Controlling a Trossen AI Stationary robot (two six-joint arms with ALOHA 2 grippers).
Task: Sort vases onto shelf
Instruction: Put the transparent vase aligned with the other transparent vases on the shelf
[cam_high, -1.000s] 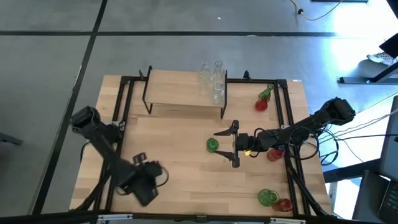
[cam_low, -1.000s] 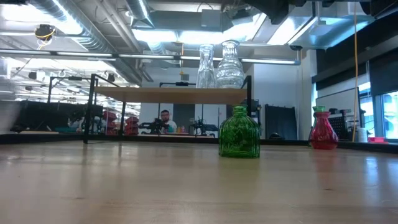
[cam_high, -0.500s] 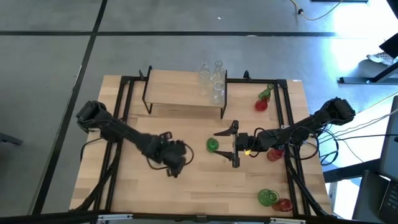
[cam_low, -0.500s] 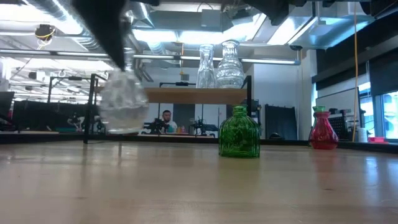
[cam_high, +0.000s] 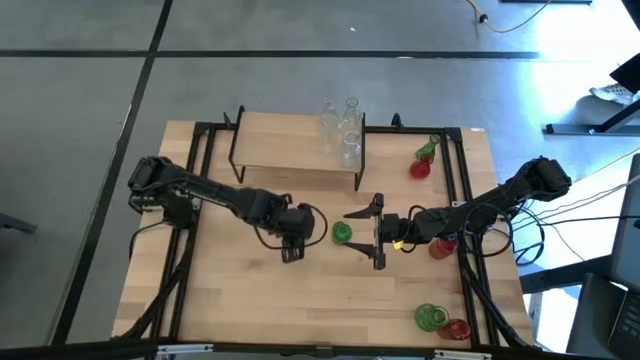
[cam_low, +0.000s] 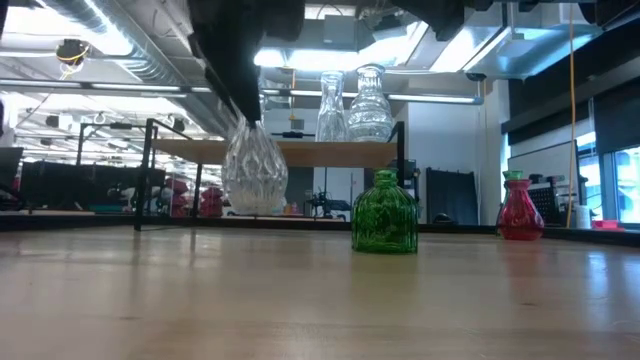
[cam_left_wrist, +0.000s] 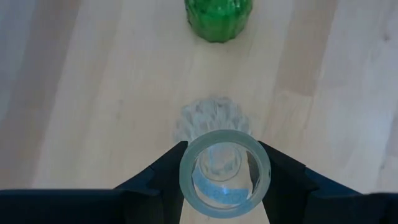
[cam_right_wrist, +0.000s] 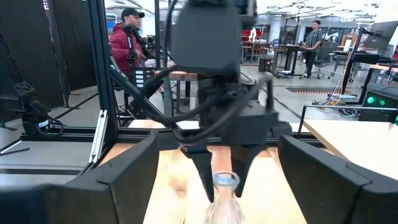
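My left gripper (cam_high: 297, 238) is shut on a clear glass vase (cam_low: 255, 170) that hangs over the middle of the wooden table. A green vase (cam_high: 342, 233) stands on its base just to the right of it. Past the green vase, my right gripper (cam_high: 370, 236) stands open and level, pointing toward the table's left, with nothing between its fingers. The shelf (cam_high: 295, 150) stands at the far side on black legs. Clear vases (cam_high: 345, 130) stand on its right end. My left gripper pinches the clear vase's narrow neck just under its round mouth (cam_left_wrist: 225, 172), one finger (cam_left_wrist: 165, 177) on each side. The fingers come from above, slanting down. The vase hangs upright below them, its bulbous body (cam_left_wrist: 211, 121) clear of the table.
A green vase (cam_high: 427, 150) and a red one (cam_high: 419, 168) are at the far right. Another red vase (cam_high: 443, 247) is beneath the right arm. A green (cam_high: 431, 318) and red (cam_high: 457, 328) pair stands at the near right. Black rails (cam_high: 190, 200) run along the table's sides.
My left gripper has swung from the table's near left toward the middle and far side, ending beside the green vase. Its wrist rolled on the way. The clear vase has travelled with it, staying off the table.
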